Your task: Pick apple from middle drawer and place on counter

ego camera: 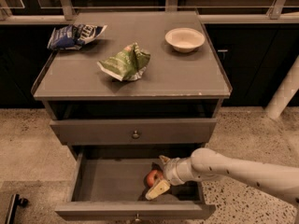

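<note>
At lower centre the middle drawer (93, 183) stands pulled out, leaving its floor reachable. The apple (152, 177) lies inside, right of middle. The claw (155, 178), entering from the right, straddles it with fingers apart, seemingly ready to clamp.

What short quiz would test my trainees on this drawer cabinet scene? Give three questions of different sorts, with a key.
1. True or false: the apple lies on the counter.
2. Which lies nearest the white bowl? A) blue bag B) green bag C) apple
3. Fill in: the gripper is inside the open drawer, its fingers on either side of the ____.
Key: 1 false; 2 B; 3 apple.
</note>
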Controlling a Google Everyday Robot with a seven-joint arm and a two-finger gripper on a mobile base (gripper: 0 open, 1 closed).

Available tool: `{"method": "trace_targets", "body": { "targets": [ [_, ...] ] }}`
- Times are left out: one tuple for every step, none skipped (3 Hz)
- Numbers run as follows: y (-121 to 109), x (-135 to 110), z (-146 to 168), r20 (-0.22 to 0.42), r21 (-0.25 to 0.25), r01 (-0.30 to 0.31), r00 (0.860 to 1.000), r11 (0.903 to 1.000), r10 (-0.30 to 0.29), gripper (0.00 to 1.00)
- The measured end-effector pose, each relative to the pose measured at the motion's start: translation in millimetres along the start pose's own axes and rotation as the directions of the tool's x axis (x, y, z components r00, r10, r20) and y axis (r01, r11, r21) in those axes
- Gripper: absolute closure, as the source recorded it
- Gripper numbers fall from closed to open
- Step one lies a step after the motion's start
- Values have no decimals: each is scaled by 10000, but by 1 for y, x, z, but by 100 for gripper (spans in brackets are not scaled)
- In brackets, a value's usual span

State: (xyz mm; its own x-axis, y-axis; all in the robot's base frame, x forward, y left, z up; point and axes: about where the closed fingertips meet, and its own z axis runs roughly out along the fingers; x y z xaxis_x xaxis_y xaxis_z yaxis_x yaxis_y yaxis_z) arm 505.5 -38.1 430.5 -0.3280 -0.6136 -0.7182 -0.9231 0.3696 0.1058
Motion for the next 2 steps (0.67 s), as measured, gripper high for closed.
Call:
{"method": "trace_targets", "body": {
  "targets": [
    [-4,-4,26,166,-64,23,9999,10000,-22,0],
    [-10,8,66,-157,-21,139,9998,9999,-139,0]
  ]
}}
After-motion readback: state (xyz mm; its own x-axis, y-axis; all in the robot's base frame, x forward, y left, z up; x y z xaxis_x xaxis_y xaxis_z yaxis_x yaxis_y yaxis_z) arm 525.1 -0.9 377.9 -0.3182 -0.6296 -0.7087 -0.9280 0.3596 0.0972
